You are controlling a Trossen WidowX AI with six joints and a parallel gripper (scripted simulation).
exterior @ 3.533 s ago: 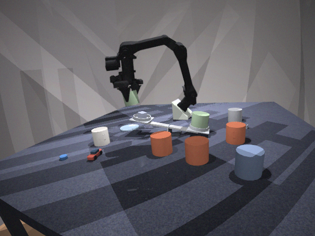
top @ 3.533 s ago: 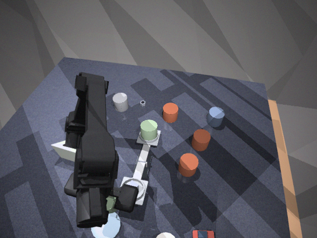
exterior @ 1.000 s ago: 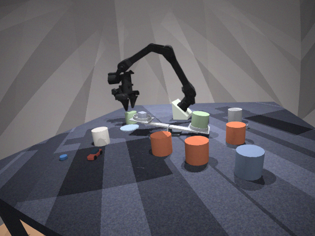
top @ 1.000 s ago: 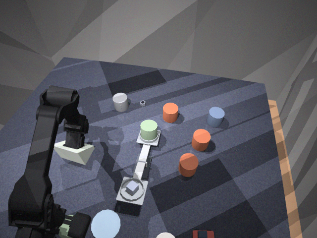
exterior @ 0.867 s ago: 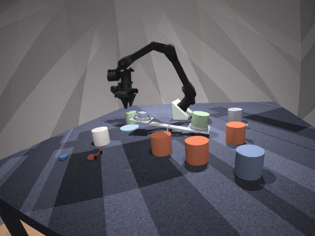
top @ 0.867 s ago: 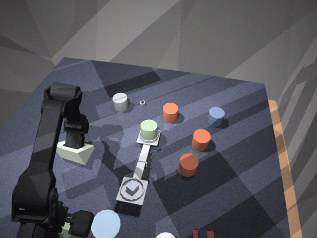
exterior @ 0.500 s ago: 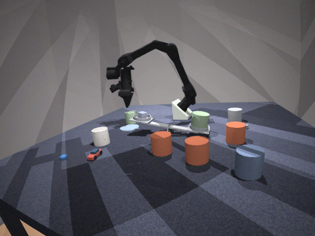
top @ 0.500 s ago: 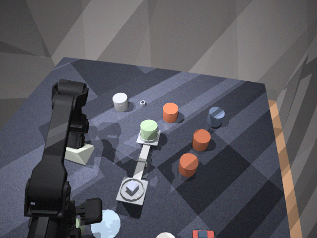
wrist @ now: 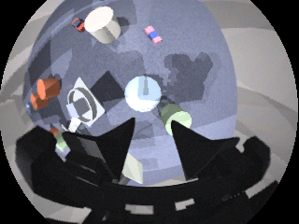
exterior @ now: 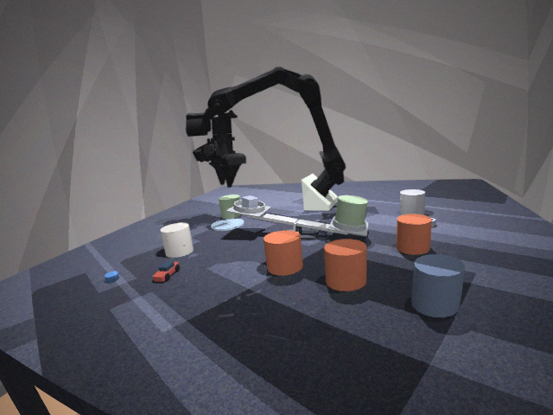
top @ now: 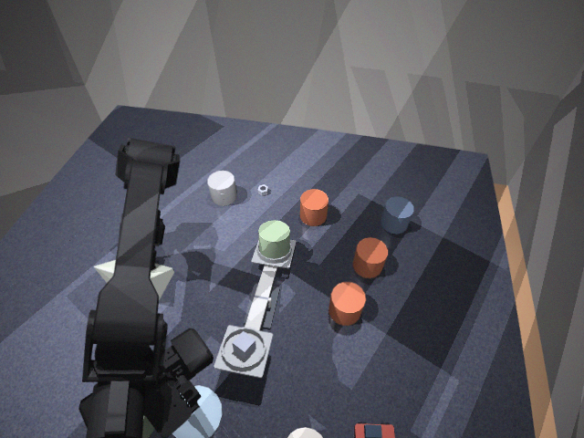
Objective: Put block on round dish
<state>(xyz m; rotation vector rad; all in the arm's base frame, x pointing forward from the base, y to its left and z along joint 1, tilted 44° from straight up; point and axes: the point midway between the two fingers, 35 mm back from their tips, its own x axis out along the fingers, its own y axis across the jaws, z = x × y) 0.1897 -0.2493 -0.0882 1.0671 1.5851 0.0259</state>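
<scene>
The small block [top: 244, 346] [exterior: 249, 201] [wrist: 73, 111] sits uncovered in the ring of the balance's raised end pan. A green cup [top: 274, 240] [exterior: 352, 210] stands on the low end of the balance [top: 256, 311] [exterior: 276, 219]. A second green cup [exterior: 229, 207] [wrist: 177, 118] stands upright on the table beside the pale blue round dish [top: 210, 410] [exterior: 227, 224] [wrist: 143, 93], with nothing above the dish but the arm. My gripper [exterior: 225, 184] [wrist: 153, 121] is partly open and empty, pointing down, high above the area of the dish and the second cup. In the top view its fingers are hidden.
Three orange cups [top: 313, 207] [exterior: 345, 264] and a blue cup [top: 397, 215] [exterior: 437, 285] stand beside the balance. A grey-white cup [top: 222, 188] [exterior: 412, 202] and nut [top: 263, 190] lie beyond. A white cup [exterior: 176, 239] [wrist: 103, 24] and red car [exterior: 166, 271] are near the dish's side.
</scene>
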